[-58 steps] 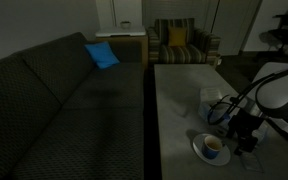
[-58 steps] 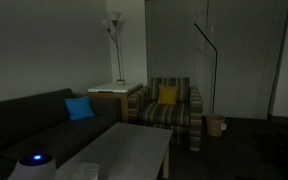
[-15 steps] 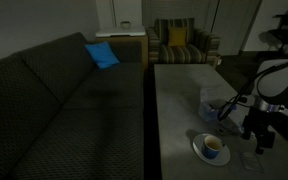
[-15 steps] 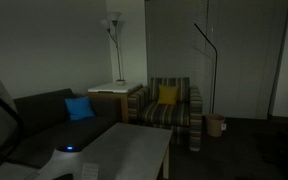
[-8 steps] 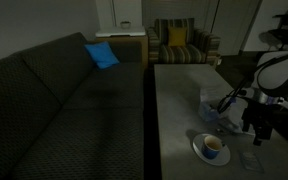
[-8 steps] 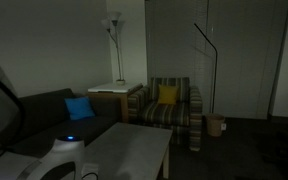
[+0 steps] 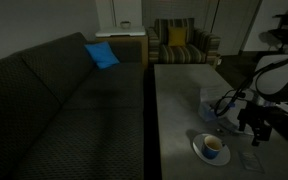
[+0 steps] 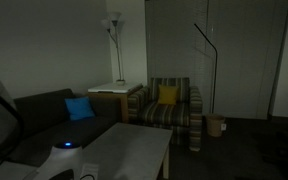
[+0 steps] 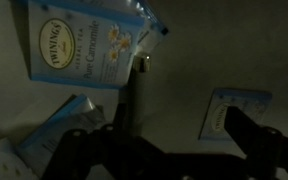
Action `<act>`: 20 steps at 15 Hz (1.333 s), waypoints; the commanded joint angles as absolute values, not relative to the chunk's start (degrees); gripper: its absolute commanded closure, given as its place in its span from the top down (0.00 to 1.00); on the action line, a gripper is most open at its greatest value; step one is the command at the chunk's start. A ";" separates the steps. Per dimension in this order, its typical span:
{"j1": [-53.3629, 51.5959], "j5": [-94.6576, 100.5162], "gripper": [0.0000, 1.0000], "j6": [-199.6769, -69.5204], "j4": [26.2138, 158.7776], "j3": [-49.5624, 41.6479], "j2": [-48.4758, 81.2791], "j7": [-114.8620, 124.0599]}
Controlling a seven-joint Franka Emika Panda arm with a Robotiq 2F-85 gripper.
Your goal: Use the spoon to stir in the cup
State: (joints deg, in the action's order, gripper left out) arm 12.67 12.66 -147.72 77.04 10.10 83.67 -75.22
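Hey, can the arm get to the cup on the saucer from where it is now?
Probably yes. The fingers hang open above the table, close beside the cup, and in an exterior view nothing stands between them.

Arm (image 7: 272, 82) bent, reaching in over tabletop (image 7: 179, 100) edge. Hand (image 7: 255, 130) points down, just above tabletop, jaws spread wide, nothing between fingers (image 9: 246, 135).

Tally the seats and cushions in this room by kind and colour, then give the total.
sofa: 1
armchair: 1
office chair: 1
blue cushion: 1
yellow cushion: 1
Total: 5
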 commanded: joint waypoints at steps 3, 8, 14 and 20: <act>8.79 11.61 1.00 -157.30 77.85 6.18 84.67 -71.37; 6.51 12.52 0.84 -161.67 79.24 3.02 84.67 -63.44; 6.73 13.30 0.41 -161.83 79.00 3.04 84.59 -59.74; 7.57 13.74 0.02 -162.77 79.28 3.57 84.40 -59.79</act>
State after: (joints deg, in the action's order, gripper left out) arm 7.09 12.63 -161.24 78.52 3.60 84.40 -60.34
